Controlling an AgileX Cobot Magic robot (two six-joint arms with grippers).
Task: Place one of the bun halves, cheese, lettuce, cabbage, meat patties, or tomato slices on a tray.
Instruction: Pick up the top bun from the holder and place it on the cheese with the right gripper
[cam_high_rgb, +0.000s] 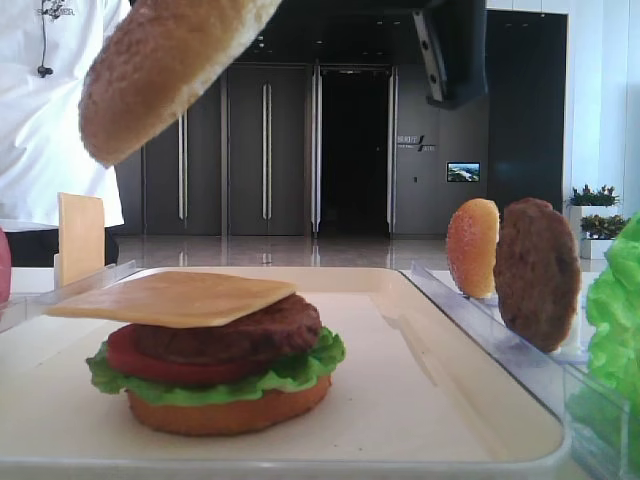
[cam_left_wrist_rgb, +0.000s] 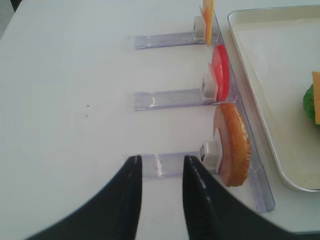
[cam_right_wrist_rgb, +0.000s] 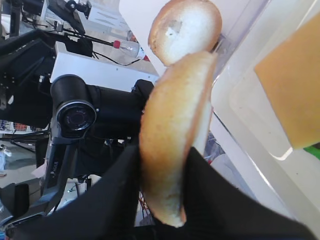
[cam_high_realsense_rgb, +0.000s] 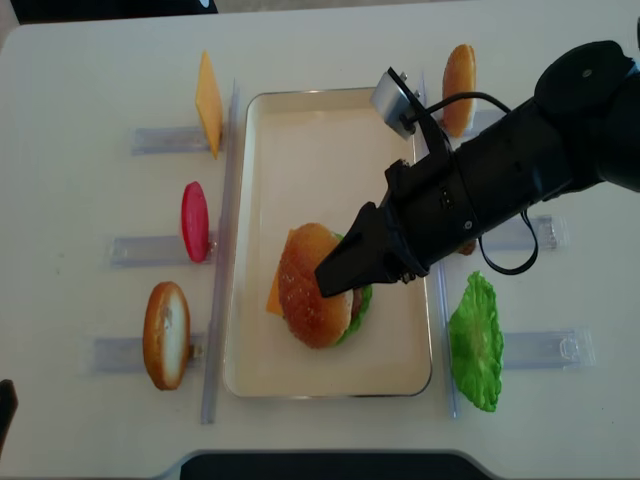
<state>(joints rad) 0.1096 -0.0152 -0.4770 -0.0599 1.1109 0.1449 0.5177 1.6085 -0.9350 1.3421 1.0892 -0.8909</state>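
In the low exterior view, the bun top (cam_high_rgb: 165, 70) is hanging tilted in the air at the upper left, well above the stacked burger (cam_high_rgb: 215, 365) that is sitting on the tray (cam_high_rgb: 440, 400); the cheese (cam_high_rgb: 175, 297) is lying as the top layer of the stack, over a meat patty (cam_high_rgb: 235, 335), a tomato slice (cam_high_rgb: 150, 365) and lettuce (cam_high_rgb: 300, 372), so the bun still needs to go down and to the right in this view. In the right wrist view, the right end effector (cam_right_wrist_rgb: 165, 195) is clenching the bun top by its edge, with the disc standing on its edge and its long axis running away from the fingers (cam_right_wrist_rgb: 117, 200); the tray rim and the cheese are lying further to the right. In the left wrist view, the left end effector (cam_left_wrist_rgb: 160, 175) is hovering with its fingers close together and holding nothing, over the desk (cam_left_wrist_rgb: 65, 75) beside the clear rack (cam_left_wrist_rgb: 165, 97), near a flat bun half (cam_left_wrist_rgb: 232, 145) and a red slice (cam_left_wrist_rgb: 220, 72), so this arm is not the nearer one. In the overhead view, the right end effector (cam_high_realsense_rgb: 345, 272) is reaching across the tray and the bun top is lying just over the stack, almost in line with it, so I judge that the coming move is mostly lowering and leveling the bun.
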